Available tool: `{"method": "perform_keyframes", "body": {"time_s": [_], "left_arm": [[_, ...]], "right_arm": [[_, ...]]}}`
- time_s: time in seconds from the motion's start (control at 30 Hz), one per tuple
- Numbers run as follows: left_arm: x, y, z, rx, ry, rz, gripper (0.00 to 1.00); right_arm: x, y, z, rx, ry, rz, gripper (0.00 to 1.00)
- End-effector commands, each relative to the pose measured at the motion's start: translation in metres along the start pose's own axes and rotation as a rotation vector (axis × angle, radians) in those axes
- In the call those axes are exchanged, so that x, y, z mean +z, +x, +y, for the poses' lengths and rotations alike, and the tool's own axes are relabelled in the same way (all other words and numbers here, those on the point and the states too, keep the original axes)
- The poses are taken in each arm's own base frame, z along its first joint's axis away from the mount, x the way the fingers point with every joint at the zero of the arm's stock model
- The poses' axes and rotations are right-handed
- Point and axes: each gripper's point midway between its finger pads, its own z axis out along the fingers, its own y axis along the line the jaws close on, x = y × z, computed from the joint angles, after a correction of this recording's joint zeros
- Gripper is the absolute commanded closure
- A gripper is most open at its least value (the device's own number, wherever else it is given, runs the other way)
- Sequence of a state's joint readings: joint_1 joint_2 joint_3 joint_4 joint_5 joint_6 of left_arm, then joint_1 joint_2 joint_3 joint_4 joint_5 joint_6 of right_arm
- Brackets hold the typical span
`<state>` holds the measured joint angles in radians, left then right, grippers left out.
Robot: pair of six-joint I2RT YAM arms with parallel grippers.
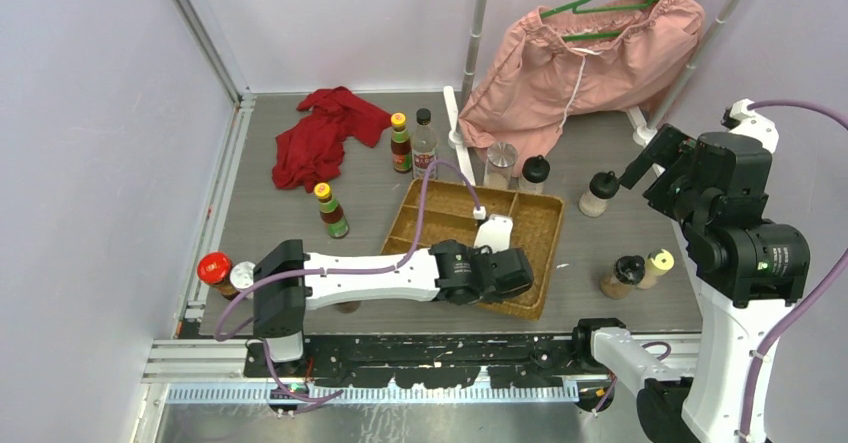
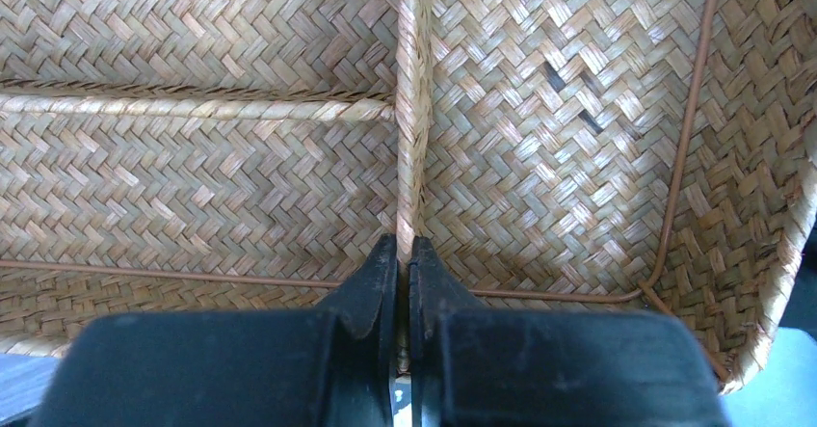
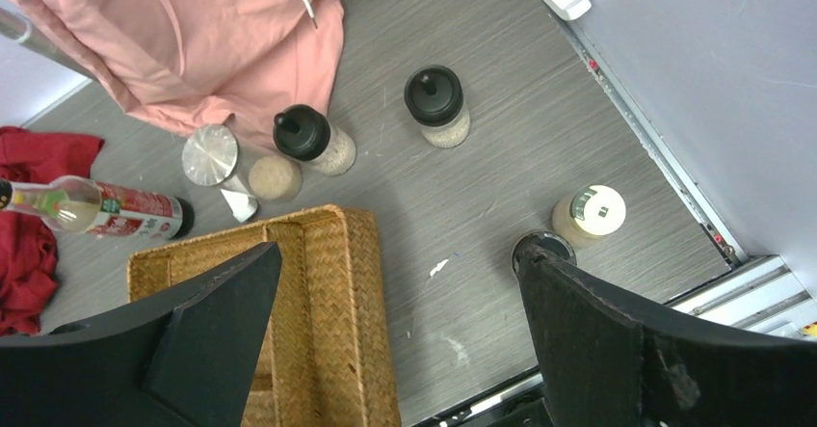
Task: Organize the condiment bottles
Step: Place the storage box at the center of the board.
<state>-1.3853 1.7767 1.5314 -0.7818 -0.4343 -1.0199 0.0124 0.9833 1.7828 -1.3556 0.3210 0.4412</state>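
Grey counter (image 1: 590, 248) runs between lilac walls (image 1: 100, 113), and the condiment bottles (image 1: 401, 143) stand scattered around the wicker tray (image 1: 548, 263), with none visibly inside it. At the near left edge we see a red-capped bottle (image 1: 213, 268) just beside the elbow of the left arm (image 1: 350, 275); a swing of that link could tip it off the counter. Over the tray, the left claw (image 2: 405, 253) is pinched shut on a woven divider, so a push down or sideways could drag the tray into the silver-lidded jar (image 1: 500, 163) behind it. On the right, the right claw (image 3: 400, 292) hangs spread wide and empty. The black-lidded shaker (image 1: 625, 276) and yellow-lidded shaker (image 1: 657, 266) stand so close together that closing on one may topple the other.
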Motion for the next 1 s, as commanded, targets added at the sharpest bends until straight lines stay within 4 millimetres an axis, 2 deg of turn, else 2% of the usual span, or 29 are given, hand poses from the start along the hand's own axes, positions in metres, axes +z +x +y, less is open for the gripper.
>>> {"method": "perform_keyframes", "body": {"time_s": [0.0,0.13,0.3,0.43,0.67,0.77,0.97], "left_arm": [[0.001,-0.015,0.006,-0.132,-0.030,-0.100,1.00],[0.008,-0.006,0.021,-0.148,-0.097,-0.093,1.00],[0.021,-0.013,0.024,-0.136,-0.159,-0.123,1.00],[0.039,-0.021,0.012,-0.160,-0.172,-0.101,1.00],[0.079,-0.008,-0.016,-0.188,-0.195,-0.005,1.00],[0.085,-0.010,-0.016,-0.221,-0.224,-0.003,1.00],[0.085,-0.002,0.001,-0.284,-0.319,0.006,1.00]], "right_arm": [[0.002,0.001,0.001,-0.025,-0.011,-0.019,0.00],[0.012,0.013,0.002,-0.039,-0.009,0.024,0.00],[0.019,0.024,0.001,-0.044,-0.008,0.047,0.00],[0.023,0.032,-0.002,-0.053,0.000,0.067,0.00],[0.024,0.039,-0.004,-0.062,-0.001,0.081,0.00],[0.024,0.042,-0.005,-0.064,0.000,0.085,0.00],[0.028,0.048,-0.004,-0.067,-0.003,0.099,0.00]]}}
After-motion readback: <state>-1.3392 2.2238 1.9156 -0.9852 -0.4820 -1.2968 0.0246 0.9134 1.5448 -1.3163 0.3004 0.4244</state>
